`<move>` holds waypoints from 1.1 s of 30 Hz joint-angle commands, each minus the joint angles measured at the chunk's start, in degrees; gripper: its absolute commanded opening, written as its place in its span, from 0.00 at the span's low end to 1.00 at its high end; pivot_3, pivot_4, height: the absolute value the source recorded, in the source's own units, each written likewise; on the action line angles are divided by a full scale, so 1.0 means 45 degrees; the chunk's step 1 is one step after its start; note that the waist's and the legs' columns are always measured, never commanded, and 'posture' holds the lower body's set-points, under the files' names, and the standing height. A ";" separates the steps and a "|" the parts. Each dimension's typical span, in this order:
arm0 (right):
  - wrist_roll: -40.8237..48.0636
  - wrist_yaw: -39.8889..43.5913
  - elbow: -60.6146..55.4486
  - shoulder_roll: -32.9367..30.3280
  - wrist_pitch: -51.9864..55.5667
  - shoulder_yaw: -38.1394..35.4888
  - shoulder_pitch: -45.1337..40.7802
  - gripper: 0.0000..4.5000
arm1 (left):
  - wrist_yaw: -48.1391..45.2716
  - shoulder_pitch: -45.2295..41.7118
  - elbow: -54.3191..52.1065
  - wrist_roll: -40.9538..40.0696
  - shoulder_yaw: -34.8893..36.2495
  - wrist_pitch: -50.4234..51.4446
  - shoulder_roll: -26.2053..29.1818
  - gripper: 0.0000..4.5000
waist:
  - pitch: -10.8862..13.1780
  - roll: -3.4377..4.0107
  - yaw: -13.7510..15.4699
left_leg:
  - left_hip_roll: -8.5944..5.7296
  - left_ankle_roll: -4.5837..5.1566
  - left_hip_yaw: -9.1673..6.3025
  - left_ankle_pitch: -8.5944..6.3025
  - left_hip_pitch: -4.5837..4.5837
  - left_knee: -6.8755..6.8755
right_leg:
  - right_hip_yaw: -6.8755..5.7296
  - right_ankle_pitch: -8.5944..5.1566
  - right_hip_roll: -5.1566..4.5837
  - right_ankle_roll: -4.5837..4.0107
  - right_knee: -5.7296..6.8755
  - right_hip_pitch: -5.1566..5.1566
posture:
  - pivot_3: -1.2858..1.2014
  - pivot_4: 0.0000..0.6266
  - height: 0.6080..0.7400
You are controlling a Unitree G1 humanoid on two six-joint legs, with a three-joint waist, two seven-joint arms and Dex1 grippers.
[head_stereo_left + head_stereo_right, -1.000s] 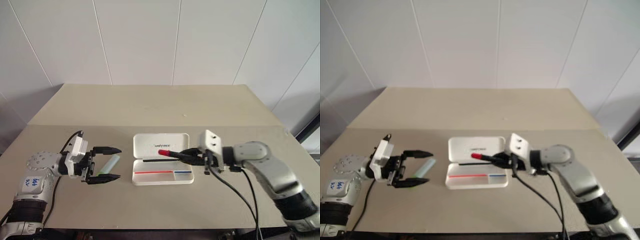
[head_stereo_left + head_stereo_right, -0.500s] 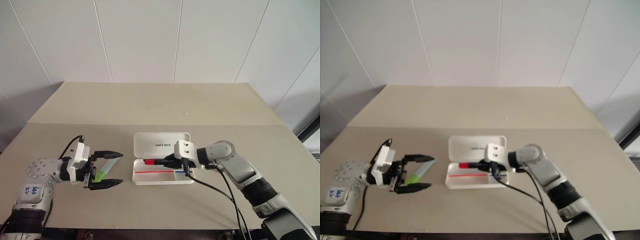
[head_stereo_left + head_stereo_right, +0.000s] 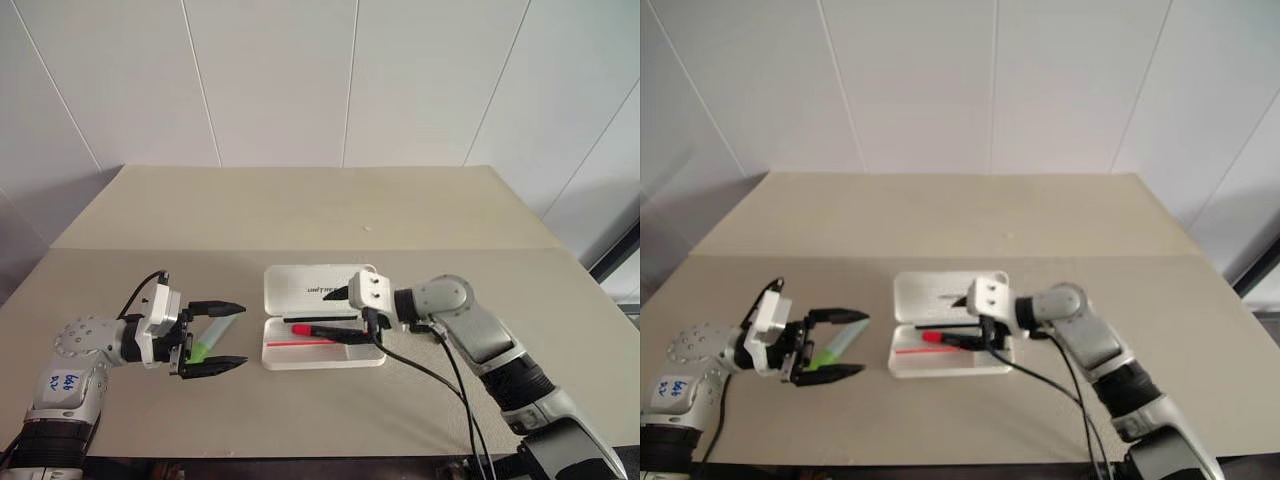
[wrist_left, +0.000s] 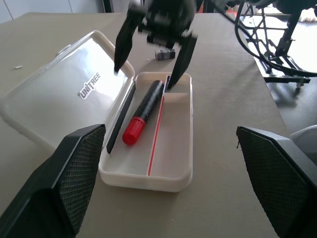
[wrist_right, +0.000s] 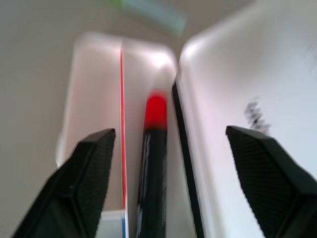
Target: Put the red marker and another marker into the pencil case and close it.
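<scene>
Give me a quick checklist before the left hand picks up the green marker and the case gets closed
1. Red marker lying flat in the pencil case tray: ok.
2. Right hand open, fingers off the red marker: ok.
3. Right hand clear of the case so the lid can swing: not ok, it hangs over the tray.
4. Left hand open: ok.
5. Green marker lined up between the left hand's fingers on the table: ok.
6. Green marker inside the case: not ok, it lies on the table beside it.

The head's two eyes look down over the desk; both wrist cameras look closely into the open pencil case.
</scene>
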 commanded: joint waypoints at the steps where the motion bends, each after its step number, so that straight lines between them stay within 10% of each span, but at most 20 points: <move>1: 0.1074 0.0195 -0.1516 -0.0256 0.0936 -0.0731 0.0319 0.99 | 0.0333 -0.0119 -0.0504 -0.0122 0.0181 -0.0079 -0.0035 1.00 | -0.0001 -0.0001 0.0004 | 0.0000 0.0000 0.0000 0.0000 0.0000 0.0001 | 0.0000 0.0000 0.0000 0.0000 -0.0001 0.0002 | 0.52 0.24 1.00; 16: 0.3674 -0.0237 -0.4149 -0.2258 0.2977 -0.3512 0.3071 0.99 | 0.7811 0.1696 -0.2623 0.2252 0.1004 0.3364 -0.0289 1.00 | -0.0002 -0.0003 0.0144 | -0.0003 0.0002 0.0001 -0.0001 0.0004 0.0014 | 0.0002 0.0000 -0.0001 0.0001 0.0003 0.0009 | 0.52 0.24 1.00; 33: 0.3847 -0.1017 -0.4560 -0.2504 0.3025 -0.3725 0.3685 0.99 | 0.8109 0.1551 -0.1611 0.2179 0.0072 0.6545 -0.0206 1.00 | -0.0003 -0.0005 0.0194 | -0.0008 0.0002 -0.0001 -0.0001 0.0004 0.0039 | 0.0000 0.0002 -0.0002 0.0004 -0.0001 0.0024 | 0.52 0.24 1.00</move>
